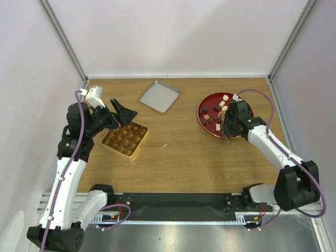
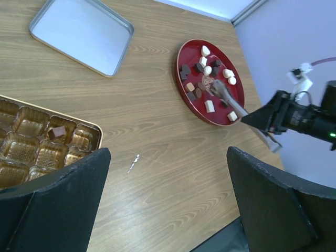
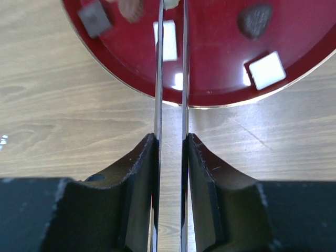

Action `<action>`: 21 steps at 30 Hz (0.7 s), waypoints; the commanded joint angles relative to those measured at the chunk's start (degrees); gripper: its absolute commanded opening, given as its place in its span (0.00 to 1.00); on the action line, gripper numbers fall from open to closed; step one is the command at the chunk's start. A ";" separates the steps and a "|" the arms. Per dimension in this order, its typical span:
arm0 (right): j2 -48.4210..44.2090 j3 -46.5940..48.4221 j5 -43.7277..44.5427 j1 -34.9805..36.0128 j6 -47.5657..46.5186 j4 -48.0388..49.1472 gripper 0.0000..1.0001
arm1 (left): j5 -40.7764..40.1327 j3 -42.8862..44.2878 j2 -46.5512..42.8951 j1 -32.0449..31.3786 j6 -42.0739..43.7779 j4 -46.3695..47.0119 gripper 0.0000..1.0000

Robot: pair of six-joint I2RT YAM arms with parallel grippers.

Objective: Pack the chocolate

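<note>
The chocolate lies as several small dark, tan and white pieces on a red plate at the right; it also shows in the left wrist view. My right gripper is shut on thin metal tongs, whose arms reach over the plate past a white piece. The tong tips are cut off, so I cannot tell whether they pinch anything. My left gripper is open and empty above the tan grid box. One dark piece sits in a box compartment.
A grey square metal tray lies at the back centre, also in the left wrist view. A small white scrap lies on the wood between box and plate. White walls enclose the table on three sides.
</note>
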 commanded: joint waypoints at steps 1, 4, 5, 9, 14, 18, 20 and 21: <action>-4.09 5.69 0.73 0.16 -1.33 -1.86 0.26 | -0.93 1.92 -0.37 -0.17 1.09 -0.13 1.00; -5.50 9.29 0.46 1.39 -1.15 -3.62 0.26 | -2.95 3.59 -0.37 -0.17 1.97 -1.54 1.00; -5.76 10.35 0.29 2.96 -0.63 -4.06 0.26 | -4.35 3.94 -0.63 -0.17 2.15 -1.89 1.00; -4.54 13.87 -0.51 11.65 0.78 -2.14 0.27 | -6.90 6.92 -0.64 -0.08 2.94 -3.38 1.00; 2.31 18.00 1.87 23.61 3.06 2.96 0.27 | -8.49 10.79 -0.37 -0.08 3.47 -6.55 1.00; 8.11 19.50 1.43 32.65 4.82 9.72 0.27 | -11.74 14.13 -1.60 -0.08 3.90 -9.09 1.00; 12.13 20.55 0.73 35.30 5.26 12.36 0.26 | -14.46 14.84 -2.48 -0.08 3.82 -9.54 1.00; 13.38 21.69 0.64 36.45 5.09 13.24 0.26 | -15.25 15.19 -2.65 -0.08 3.99 -9.80 1.00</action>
